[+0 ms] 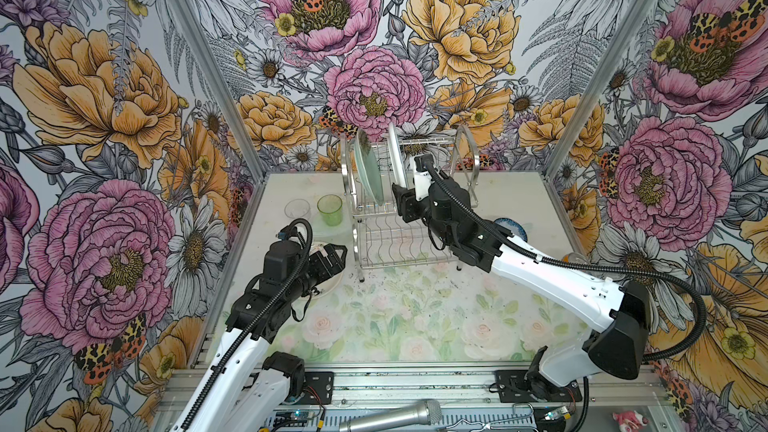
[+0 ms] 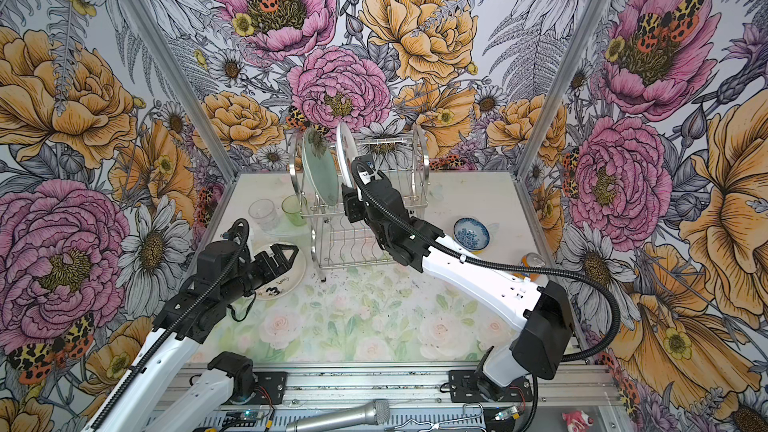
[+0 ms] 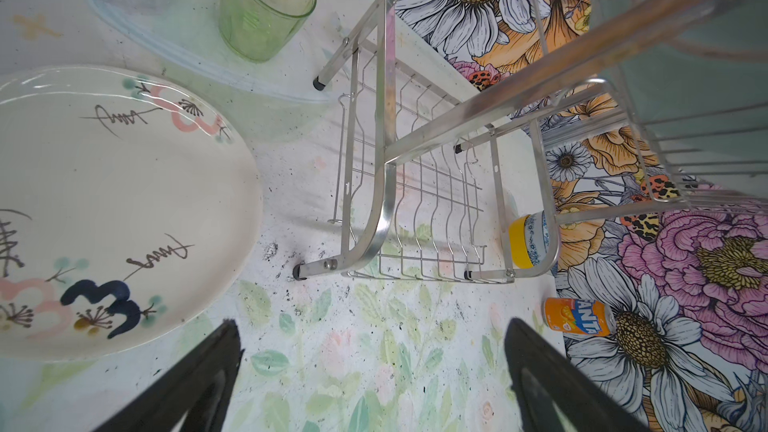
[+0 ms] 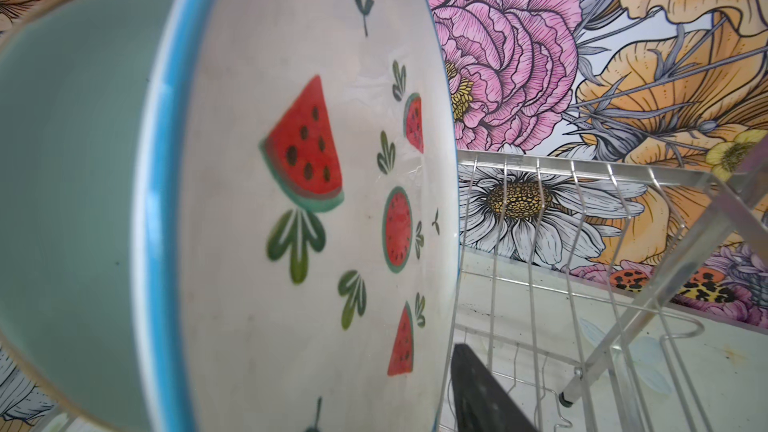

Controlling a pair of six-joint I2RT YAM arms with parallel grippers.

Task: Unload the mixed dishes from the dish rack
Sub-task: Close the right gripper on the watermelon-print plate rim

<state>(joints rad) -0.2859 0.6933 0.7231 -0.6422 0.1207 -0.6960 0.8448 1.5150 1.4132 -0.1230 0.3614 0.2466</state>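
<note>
Right wrist view: white plate (image 4: 291,209) on edge in dish rack (image 4: 582,166).
Right gripper (image 1: 398,194) at its near rim; grasp cannot be told.

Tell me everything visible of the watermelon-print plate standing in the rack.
The watermelon plate is round, glossy white, ceramic-looking, with a blue rim and painted watermelon slices and green leaves. It stands on edge, nearly upright, in the upper shelf of the dish rack, beside the pale green plate. One finger of the right gripper sits close to its decorated face near the lower rim; contact cannot be told.
</note>
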